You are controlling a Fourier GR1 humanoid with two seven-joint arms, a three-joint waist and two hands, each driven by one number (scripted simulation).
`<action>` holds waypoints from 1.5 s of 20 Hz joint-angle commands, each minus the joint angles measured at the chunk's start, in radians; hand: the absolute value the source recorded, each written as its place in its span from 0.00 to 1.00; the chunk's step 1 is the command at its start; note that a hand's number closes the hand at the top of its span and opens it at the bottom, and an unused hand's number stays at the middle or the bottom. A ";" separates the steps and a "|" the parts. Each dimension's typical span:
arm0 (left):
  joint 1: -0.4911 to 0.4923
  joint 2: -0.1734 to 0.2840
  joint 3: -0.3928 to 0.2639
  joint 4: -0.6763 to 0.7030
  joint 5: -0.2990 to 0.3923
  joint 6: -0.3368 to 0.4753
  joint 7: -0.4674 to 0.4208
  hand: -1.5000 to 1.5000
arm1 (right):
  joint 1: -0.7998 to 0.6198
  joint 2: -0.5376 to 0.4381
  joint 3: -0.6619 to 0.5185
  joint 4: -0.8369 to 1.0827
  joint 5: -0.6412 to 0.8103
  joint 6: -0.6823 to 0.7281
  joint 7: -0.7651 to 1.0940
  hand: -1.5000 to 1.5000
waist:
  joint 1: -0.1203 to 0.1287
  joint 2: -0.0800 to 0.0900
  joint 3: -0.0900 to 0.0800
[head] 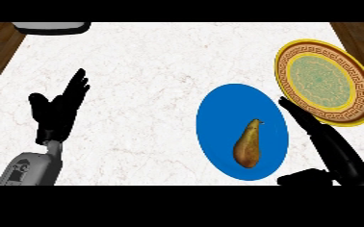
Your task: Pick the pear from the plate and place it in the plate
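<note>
A brown-green pear (248, 144) lies on the blue plate (220, 120) at the right of the marble counter, its stem pointing away from me. A yellow patterned plate (320, 81) stands farther right and back, holding nothing. My right hand (328, 143) is at the blue plate's right edge, fingers straight and pointing up toward the yellow plate, thumb near the lower edge; it does not touch the pear. My left hand (58, 107) rests open at the left, fingers up.
A grey-rimmed object (51, 27) shows at the counter's back left corner. Brown wood (6, 43) borders the counter at the left and right back corners. White marble lies between the left hand and the blue plate.
</note>
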 commanded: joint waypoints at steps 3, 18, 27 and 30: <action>-0.041 0.020 0.026 -0.063 0.005 -0.009 0.112 0.50 | -0.052 -0.002 0.068 -0.022 0.123 0.104 0.180 0.00 | 0.004 -0.001 0.001; -0.035 -0.085 0.061 0.037 -0.083 -0.038 0.011 0.50 | -0.137 0.137 0.075 0.093 0.274 0.380 0.321 0.00 | -0.003 0.001 0.001; 0.049 -0.092 0.099 -0.087 -0.119 -0.074 0.054 0.50 | -0.252 0.291 0.020 0.251 0.413 0.453 0.319 0.00 | 0.004 0.000 0.001; -0.024 -0.119 0.106 -0.041 -0.150 -0.054 0.089 0.50 | -0.194 0.286 0.006 0.195 0.454 0.466 0.307 0.00 | 0.000 0.000 0.001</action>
